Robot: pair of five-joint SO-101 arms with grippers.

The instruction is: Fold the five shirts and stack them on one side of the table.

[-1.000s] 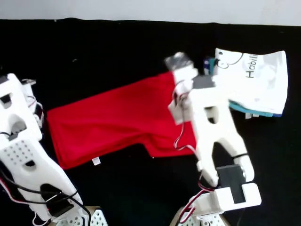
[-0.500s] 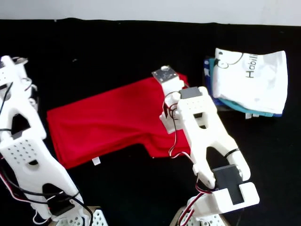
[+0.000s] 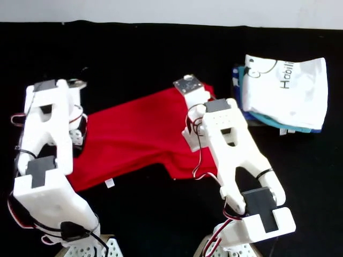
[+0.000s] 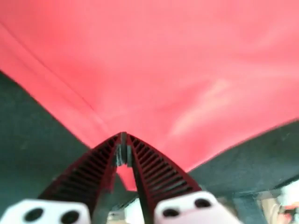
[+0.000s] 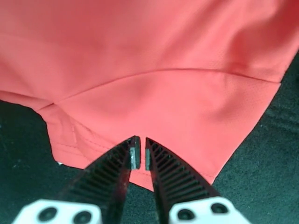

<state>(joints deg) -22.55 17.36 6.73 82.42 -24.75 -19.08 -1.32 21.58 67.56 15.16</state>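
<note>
red short-sleeved cloth shirt (image 3: 134, 134) lies folded in half lengthwise on the black bench (image 3: 134, 48). one side edge is under the left fingers (image 4: 122, 144), the opposite hem under the right fingers (image 5: 135, 154).
left fingers: tips pressed together over the red edge. right fingers: nearly together, thin slit between them, right at the hem. can't tell if either has cloth caught.

risks, as i judge them:
- only one layer pinched, or none: that end drops on the lift and the fold goes skew
- the two arms lift unevenly: cloth twists or bunches
- stack of folded shirts (image 3: 284, 96) sits just beyond the right fingers, so a wide swing could knock the white top one

count: 1 red shirt folded in half lengthwise. 1 stack with white, teal and blue layers, so 3 clear; can't tell if there are more. 2 arms.
</note>
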